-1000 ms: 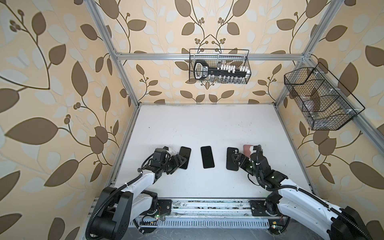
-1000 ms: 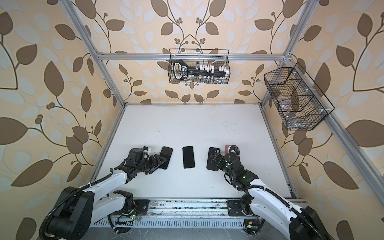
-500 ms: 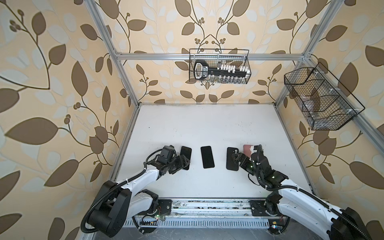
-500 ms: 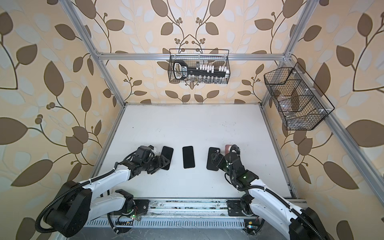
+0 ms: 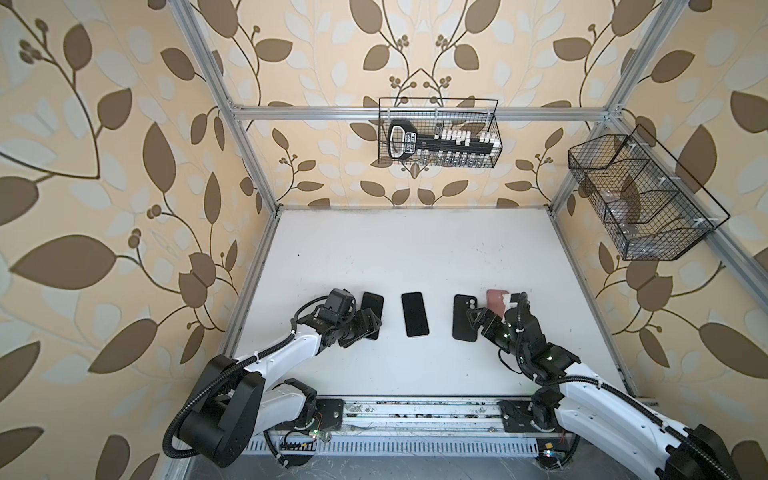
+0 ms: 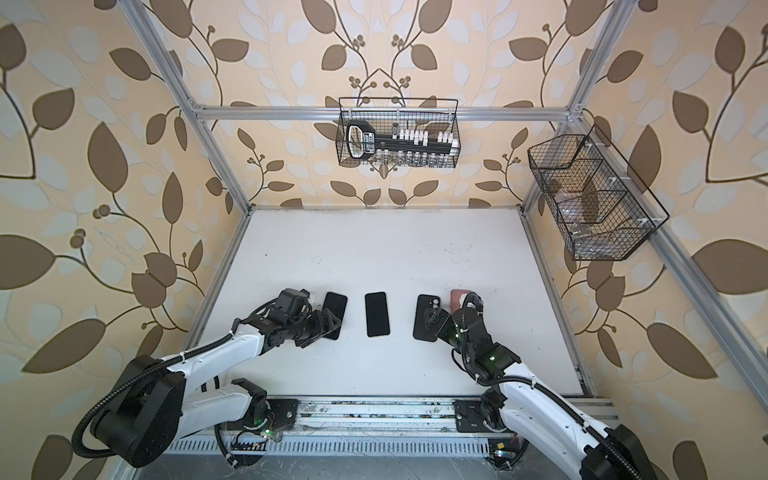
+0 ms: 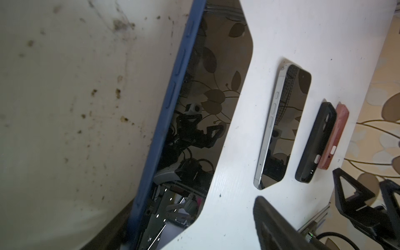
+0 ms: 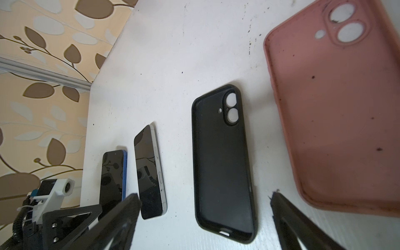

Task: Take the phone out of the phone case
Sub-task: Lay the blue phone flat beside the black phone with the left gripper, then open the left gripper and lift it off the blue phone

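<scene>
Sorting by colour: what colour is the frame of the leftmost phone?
Blue; the frame shows best in the left wrist view.

Left arm [image 5: 286, 351] and right arm [image 5: 602, 403]: white shells, black joints, ribbed cables [image 5: 179, 417].

A dark-screened phone [image 5: 371, 305] with a blue frame [image 7: 173, 91] lies screen up near the table's [image 5: 415, 249] front left corner, its near end hidden.

White table [image 5: 415, 249], two phones [image 5: 371, 309] [image 5: 414, 314], two cases [image 5: 464, 318] [image 5: 496, 300]
</scene>
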`<state>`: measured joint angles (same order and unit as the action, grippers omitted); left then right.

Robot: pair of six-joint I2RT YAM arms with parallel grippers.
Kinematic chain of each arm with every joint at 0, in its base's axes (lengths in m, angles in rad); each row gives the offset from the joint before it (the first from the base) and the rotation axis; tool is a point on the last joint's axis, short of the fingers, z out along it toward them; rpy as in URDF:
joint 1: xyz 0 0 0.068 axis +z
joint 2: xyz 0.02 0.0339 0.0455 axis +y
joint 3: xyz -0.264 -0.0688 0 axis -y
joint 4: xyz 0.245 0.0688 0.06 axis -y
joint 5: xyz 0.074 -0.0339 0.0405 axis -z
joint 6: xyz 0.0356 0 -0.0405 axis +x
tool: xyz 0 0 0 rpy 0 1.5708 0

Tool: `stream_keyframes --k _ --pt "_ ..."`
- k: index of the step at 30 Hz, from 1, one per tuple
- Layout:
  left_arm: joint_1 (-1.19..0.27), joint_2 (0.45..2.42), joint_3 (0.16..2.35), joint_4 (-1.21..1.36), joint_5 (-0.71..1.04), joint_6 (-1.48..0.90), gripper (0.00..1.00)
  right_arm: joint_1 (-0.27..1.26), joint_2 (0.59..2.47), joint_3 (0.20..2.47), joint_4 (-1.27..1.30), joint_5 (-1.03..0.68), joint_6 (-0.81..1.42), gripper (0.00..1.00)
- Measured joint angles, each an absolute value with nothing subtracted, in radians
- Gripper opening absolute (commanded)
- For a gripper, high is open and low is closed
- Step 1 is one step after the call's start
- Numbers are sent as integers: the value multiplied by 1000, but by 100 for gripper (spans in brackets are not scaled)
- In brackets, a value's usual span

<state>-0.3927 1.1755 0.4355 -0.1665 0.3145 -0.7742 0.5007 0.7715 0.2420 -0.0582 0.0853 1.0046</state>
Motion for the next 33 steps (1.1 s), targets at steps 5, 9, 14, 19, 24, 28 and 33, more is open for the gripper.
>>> stream_keyframes --k 5,9,14,19,24,28,33 --pt "-393 1176 454 -215 293 -774 84 501 772 242 -60 85 1005 95" --pt "-393 1176 464 -243 279 -773 84 501 771 242 -60 85 1005 95" --pt "-393 1180 472 -262 275 -773 84 498 760 242 -64 85 1005 95" --pt "-393 1177 480 -286 268 -772 88 496 752 242 -69 85 1004 95" --pt "-393 1160 510 -404 231 -751 98 495 733 242 -78 86 994 95" --pt "-393 1155 570 -512 221 -715 99 486 722 242 -88 82 974 95" --pt "-385 1157 709 -586 233 -660 99 466 712 244 -86 32 920 94"
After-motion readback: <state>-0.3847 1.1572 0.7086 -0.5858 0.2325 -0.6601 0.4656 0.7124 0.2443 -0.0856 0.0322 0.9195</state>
